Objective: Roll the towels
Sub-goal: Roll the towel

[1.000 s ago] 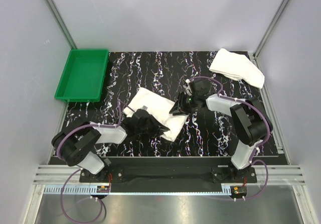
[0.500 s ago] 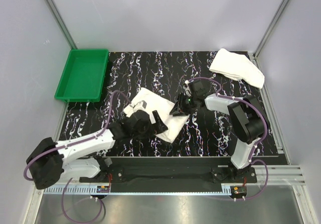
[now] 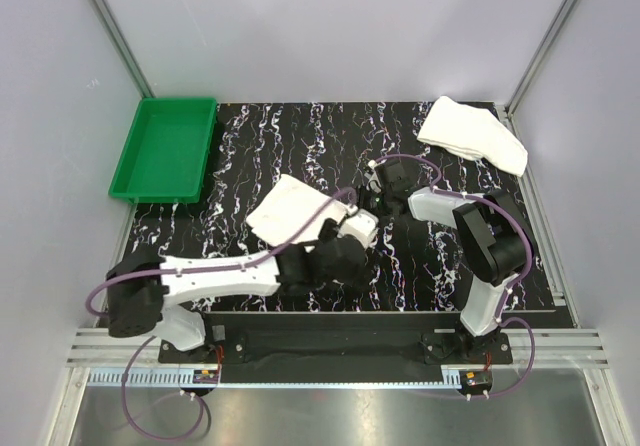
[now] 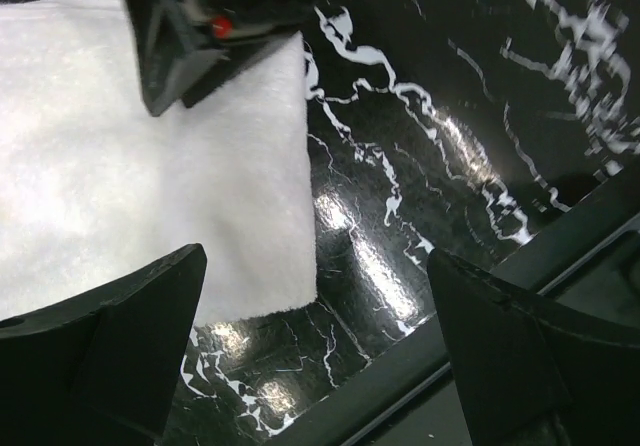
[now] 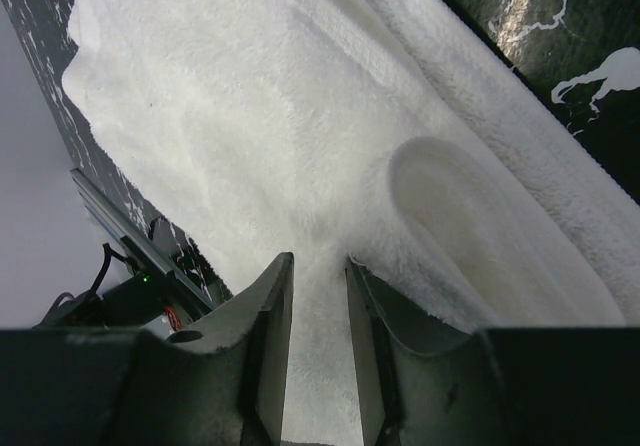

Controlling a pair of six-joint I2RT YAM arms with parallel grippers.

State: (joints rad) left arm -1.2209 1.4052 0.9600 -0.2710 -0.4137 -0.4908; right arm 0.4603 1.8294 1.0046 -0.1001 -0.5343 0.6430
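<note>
One white towel (image 3: 290, 211) lies flat in the middle of the marbled table, and the other towel (image 3: 470, 134) sits bunched at the back right. My left gripper (image 3: 340, 264) hovers wide open over the near right corner of the flat towel (image 4: 120, 166), with nothing between its fingers (image 4: 130, 336). My right gripper (image 3: 372, 204) is at that towel's far right edge. In the right wrist view its narrow jaws (image 5: 318, 266) pinch a layer of the towel (image 5: 250, 116), with a curled fold just right of them.
A green tray (image 3: 165, 149) stands at the back left corner. The table's front rail (image 4: 480, 296) runs just beyond the towel's corner. The left arm (image 3: 220, 274) stretches low across the front of the table.
My left gripper opened from nearly shut, let go of the towel's near edge and swung right to its near right corner. The right gripper held its grip in place.
</note>
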